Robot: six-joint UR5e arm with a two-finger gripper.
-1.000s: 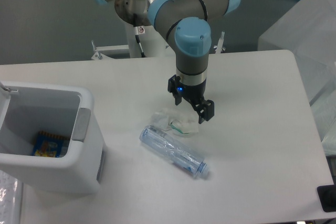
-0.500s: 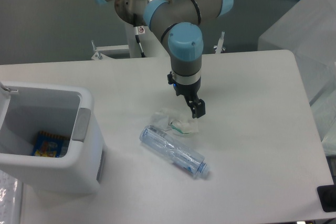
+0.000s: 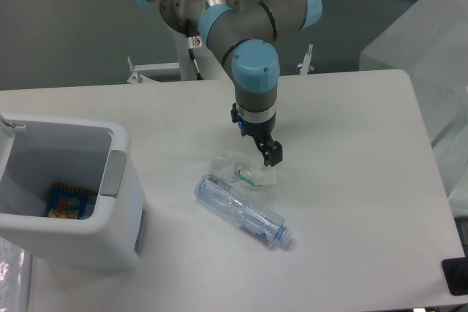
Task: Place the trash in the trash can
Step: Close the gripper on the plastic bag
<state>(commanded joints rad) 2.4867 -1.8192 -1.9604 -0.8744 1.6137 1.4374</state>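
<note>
Table (image 3: 351,195): white, matte, rounded far-right corner, filling most of the view; a small dark object (image 3: 455,277) sits at its near-right edge, well right of and nearer the camera than the claw. Room: grey wall behind; a white bracket (image 3: 150,71) along the table's far edge, left of and behind the claw; translucent plastic sheeting (image 3: 431,56) over something boxy to the far right, with a blue patch above it. Arm (image 3: 252,42): grey links, light-blue joint caps, reaching down from the top centre. Claw (image 3: 269,156): black, seen nearly edge-on, one finger (image 3: 272,154) hiding the other, so whether it is wide or narrow cannot be told; nothing visibly held. Wrapper (image 3: 245,171): crumpled, clear, with a green bit, lying on the table just below and slightly left of the fingertip; whether they touch cannot be told. Bottle (image 3: 241,211): clear, bluish, lying on its side, slanting toward the near right, just nearer the camera than the wrapper and claw, apart from the claw. Bin (image 3: 80,235): white, boxy, grey tab on its right rim, well left of the claw; a blue-and-yellow item (image 3: 67,204) lies at its bottom. Change: a second ago both fingers showed spread over the wrapper; since then the wrist has turned to the edge-on pose and the arm has shifted slightly left. Wrapper, bottle and bin lie where they did.
</note>
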